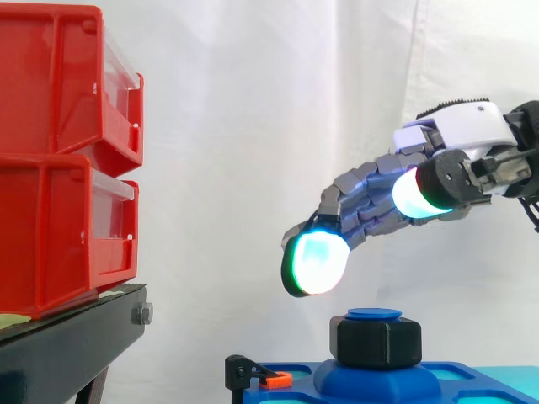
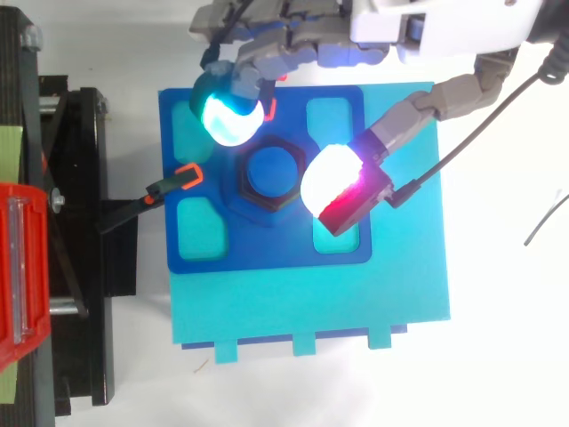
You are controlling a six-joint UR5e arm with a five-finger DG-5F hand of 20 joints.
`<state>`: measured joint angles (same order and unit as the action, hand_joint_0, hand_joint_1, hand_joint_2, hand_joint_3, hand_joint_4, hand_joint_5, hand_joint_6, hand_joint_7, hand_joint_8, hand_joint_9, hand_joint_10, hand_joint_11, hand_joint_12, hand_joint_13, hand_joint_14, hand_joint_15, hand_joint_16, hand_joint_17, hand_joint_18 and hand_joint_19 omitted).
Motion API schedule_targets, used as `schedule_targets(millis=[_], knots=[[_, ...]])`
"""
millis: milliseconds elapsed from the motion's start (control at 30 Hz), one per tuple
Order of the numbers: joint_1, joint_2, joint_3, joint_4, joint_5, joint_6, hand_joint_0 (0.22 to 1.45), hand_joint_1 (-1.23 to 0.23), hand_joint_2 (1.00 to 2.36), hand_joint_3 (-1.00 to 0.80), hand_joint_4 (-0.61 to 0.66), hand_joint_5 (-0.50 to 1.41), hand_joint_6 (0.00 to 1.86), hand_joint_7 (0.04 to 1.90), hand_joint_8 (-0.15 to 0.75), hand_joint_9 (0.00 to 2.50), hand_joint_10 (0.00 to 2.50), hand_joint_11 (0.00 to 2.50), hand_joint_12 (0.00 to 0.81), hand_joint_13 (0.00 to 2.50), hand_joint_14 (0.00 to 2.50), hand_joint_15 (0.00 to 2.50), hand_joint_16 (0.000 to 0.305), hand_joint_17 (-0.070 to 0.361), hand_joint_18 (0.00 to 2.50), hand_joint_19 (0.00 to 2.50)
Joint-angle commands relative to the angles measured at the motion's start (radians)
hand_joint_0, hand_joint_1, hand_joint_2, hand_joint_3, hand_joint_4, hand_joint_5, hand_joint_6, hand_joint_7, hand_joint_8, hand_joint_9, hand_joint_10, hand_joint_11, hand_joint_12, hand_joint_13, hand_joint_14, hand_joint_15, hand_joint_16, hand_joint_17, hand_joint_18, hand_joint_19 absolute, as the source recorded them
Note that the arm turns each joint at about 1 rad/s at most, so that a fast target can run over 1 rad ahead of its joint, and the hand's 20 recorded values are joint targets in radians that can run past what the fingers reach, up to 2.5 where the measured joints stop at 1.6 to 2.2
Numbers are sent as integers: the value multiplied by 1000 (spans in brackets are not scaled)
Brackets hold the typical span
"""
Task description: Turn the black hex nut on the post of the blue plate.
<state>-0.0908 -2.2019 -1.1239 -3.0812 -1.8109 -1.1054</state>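
Note:
The black hex nut (image 1: 379, 342) sits on the blue post (image 1: 374, 315) at the middle of the blue plate (image 2: 258, 252). From above, the nut (image 2: 252, 197) rings the round post top (image 2: 273, 169). My hand (image 1: 379, 198) reaches in from the right and hovers above the nut without touching it. Its fingers are loosely extended and spread, so the hand is open. A cyan-green fingertip (image 1: 316, 261) hangs up and to the left of the nut. In the top view that fingertip (image 2: 229, 114) lies off the nut's upper-left corner, and the white-red thumb pad (image 2: 333, 182) lies off its right side.
The blue plate rests on a cyan base (image 2: 311, 302). A black clamp with an orange tip (image 2: 182, 176) holds the plate's left edge. Stacked red bins (image 1: 59, 160) stand on a black stand (image 1: 67, 337) to the left.

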Motion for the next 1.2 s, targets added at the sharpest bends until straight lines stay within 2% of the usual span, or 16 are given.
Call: schedule_targets(millis=[0, 133, 167, 267, 400, 533, 567, 600, 667, 700, 867, 1067, 1167], knots=[[14, -1, 4, 15, 30, -1, 467, -345, 1000, -500, 202, -201, 502, 798, 241, 225, 0, 0, 364, 198, 1, 0, 53, 119, 0, 4], [29, -1, 3, 35, 61, -2, 467, -344, 1000, -500, 200, -201, 502, 795, 241, 226, 0, 0, 365, 201, 1, 0, 53, 119, 0, 4], [40, 1, 4, 36, 79, -2, 468, -344, 1000, -500, 201, -201, 502, 799, 241, 226, 0, 0, 365, 201, 0, 0, 53, 118, 0, 3], [54, 1, 4, 38, 94, -4, 467, -344, 1000, -500, 200, -201, 502, 795, 241, 226, 0, 0, 365, 202, 0, 0, 53, 118, 0, 3], [68, -1, 4, 38, 97, -19, 468, -343, 1000, -500, 200, -201, 502, 799, 241, 224, 0, 0, 366, 202, 0, 0, 53, 118, 0, 0], [82, -1, 3, 33, 125, -40, 468, -343, 1000, -500, 200, -202, 502, 796, 241, 224, 0, 0, 366, 202, 1, 0, 52, 118, 0, 1], [94, 1, 3, 32, 139, -48, 467, -343, 1000, -500, 200, -202, 502, 799, 241, 225, 0, 0, 366, 203, 0, 0, 53, 118, 0, 1], [98, -1, 3, 32, 143, -51, 468, -343, 1000, -500, 200, -201, 502, 796, 241, 224, 0, 0, 367, 203, 1, 0, 53, 118, 0, 0], [100, -1, 3, 32, 145, -53, 468, -343, 1000, -500, 201, -202, 502, 798, 241, 224, 0, 0, 366, 205, 0, 0, 52, 118, 0, 2], [109, -1, 1, 30, 154, -56, 468, -342, 1000, -500, 202, -202, 502, 797, 241, 224, 0, 0, 367, 204, 1, 0, 52, 118, 0, 1], [121, -1, -10, 18, 182, -60, 467, -342, 1000, -500, 202, -201, 502, 797, 240, 222, 0, 0, 367, 205, 0, 0, 52, 118, 0, 7], [140, -1, -28, 22, 232, -62, 467, -342, 1000, -500, 200, -201, 502, 799, 240, 224, 0, 0, 367, 207, 1, 0, 52, 118, 0, 0], [148, -1, -28, 19, 242, -65, 467, -342, 1000, -500, 202, -201, 502, 798, 240, 223, 0, 0, 367, 207, 2, 0, 52, 118, 0, 0]])
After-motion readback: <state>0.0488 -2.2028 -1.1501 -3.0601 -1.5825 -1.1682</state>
